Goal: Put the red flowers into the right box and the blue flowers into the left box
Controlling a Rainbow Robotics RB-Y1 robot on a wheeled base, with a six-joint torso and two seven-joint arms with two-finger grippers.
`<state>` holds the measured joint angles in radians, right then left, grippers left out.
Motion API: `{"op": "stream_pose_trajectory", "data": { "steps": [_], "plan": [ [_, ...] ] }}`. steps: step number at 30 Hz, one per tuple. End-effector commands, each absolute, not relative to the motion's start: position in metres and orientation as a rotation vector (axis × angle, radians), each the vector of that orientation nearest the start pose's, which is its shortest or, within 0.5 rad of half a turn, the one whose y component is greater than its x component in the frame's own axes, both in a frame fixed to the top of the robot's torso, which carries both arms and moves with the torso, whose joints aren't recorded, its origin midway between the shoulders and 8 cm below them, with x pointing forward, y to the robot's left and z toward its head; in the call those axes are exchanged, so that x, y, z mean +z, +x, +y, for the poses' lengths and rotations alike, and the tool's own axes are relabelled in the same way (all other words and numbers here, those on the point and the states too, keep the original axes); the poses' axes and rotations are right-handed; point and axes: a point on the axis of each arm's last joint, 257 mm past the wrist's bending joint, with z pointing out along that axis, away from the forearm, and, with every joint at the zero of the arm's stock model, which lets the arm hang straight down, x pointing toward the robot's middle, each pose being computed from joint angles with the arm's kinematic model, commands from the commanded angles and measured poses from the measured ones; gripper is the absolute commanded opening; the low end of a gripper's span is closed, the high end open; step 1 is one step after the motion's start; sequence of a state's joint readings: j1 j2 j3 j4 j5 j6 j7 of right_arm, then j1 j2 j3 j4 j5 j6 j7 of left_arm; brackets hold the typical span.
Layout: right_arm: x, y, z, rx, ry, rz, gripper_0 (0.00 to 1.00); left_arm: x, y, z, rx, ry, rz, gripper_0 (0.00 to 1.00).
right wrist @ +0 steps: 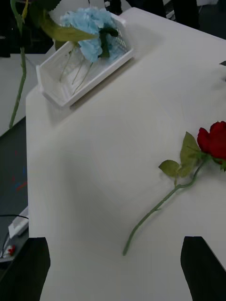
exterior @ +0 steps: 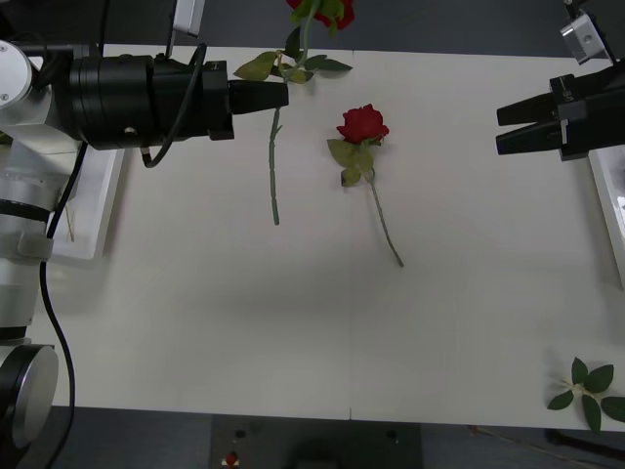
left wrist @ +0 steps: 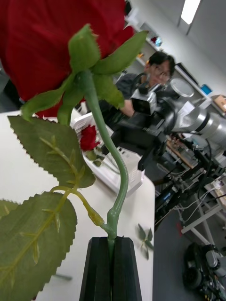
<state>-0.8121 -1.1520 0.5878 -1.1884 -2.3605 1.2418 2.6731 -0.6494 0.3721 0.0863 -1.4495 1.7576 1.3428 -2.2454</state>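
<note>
White table (exterior: 293, 322) w/ one red rose (exterior: 363, 125) lying mid-surface. We see left gripper (exterior: 283, 96) clamped on a 2nd rose's stem (exterior: 274, 166), held above table; right gripper (exterior: 500, 129) is spread apart, empty, near right box (exterior: 607, 205).

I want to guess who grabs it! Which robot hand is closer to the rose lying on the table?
Left. The left gripper, shut on another rose, is nearer the lying rose; the open right gripper is farther off.

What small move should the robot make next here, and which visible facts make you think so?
Probably carry the held rose across to the right box. The left gripper is shut on a red rose's stem, lifted over the table's far left, so it seems ready to travel. The right gripper waits open near that box, with another rose lying on the table.
</note>
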Motion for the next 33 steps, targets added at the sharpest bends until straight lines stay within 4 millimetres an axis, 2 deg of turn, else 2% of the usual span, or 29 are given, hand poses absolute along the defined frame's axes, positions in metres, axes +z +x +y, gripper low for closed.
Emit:
{"op": "stream_pose_trajectory", "data": {
  "steps": [1,7,12,16,25,33],
  "plan": [
    [-0.077,0.477,-0.192,1.034,-1.068,1.788,0.83,0.018,0.463,0.018,-1.303,0.914,1.344,0.0],
    [-0.091,0.455,-0.179,1.141,-1.051,1.782,0.94,0.02,0.459,-0.019,-1.3,0.885,1.209,0.0],
    [-0.089,0.444,-0.166,1.179,-1.072,1.78,0.96,0.016,0.46,-0.051,-1.242,0.863,1.138,0.0],
    [-0.084,0.444,-0.154,1.192,-1.044,1.788,0.97,0.012,0.458,-0.067,-1.299,0.802,1.156,0.0],
    [-0.088,0.445,-0.118,1.138,-0.966,1.804,0.97,0.005,0.454,-0.08,-1.324,0.786,1.173,0.0],
    [-0.091,0.431,-0.079,1.189,-0.883,1.835,0.97,0.004,0.449,-0.089,-1.342,0.788,1.172,0.0]
  ]
}}
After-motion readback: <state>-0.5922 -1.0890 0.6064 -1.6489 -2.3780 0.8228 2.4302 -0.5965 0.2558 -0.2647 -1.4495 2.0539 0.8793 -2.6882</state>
